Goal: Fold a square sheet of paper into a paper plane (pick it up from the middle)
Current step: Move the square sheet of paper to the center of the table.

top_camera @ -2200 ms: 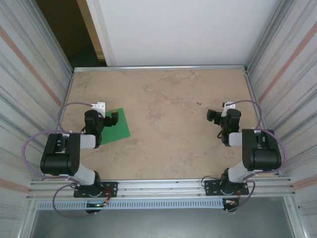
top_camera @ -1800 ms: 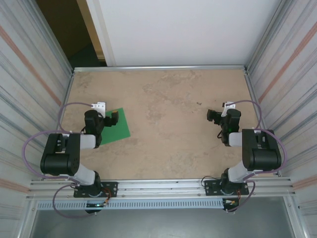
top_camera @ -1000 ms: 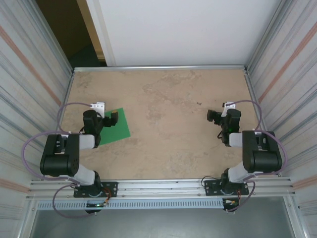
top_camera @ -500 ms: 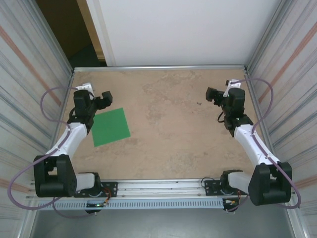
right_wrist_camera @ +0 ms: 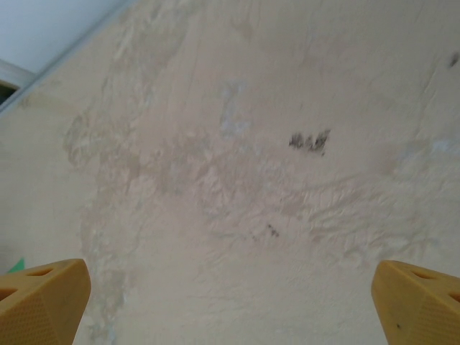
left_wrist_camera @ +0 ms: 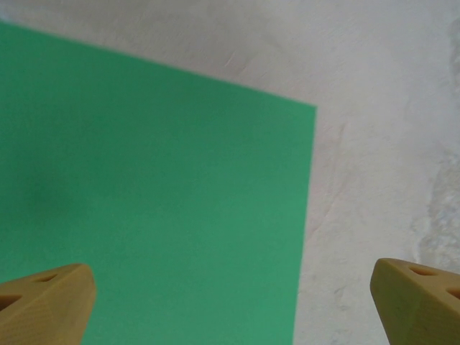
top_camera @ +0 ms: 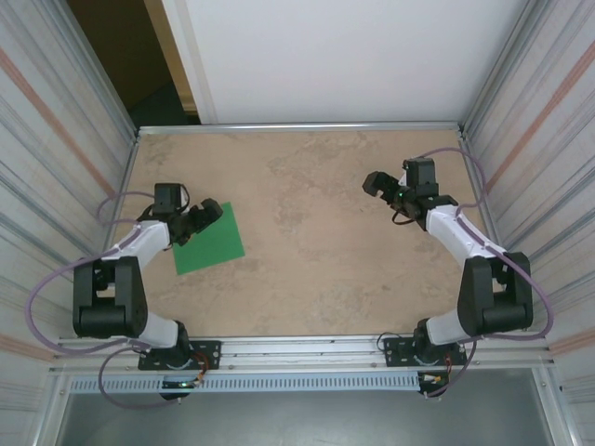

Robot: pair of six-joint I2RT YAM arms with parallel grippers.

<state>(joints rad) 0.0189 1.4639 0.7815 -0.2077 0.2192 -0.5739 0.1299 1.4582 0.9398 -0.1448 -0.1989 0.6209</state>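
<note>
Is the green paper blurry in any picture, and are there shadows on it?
Left wrist: the square sheet of paper looks soft, edges slightly fuzzy, with a faint darker patch toward the picture's left, maybe a shadow. Top external: sharper and evenly lit, the left end effector covering one corner. Right wrist: the table looks pale and washed out.

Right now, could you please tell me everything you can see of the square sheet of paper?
The square sheet of paper is plain bright green, thin, unfolded and uncreased, lying flat on the tan table at its left side. The open left claw hangs over its far edge; contact cannot be told.
</note>
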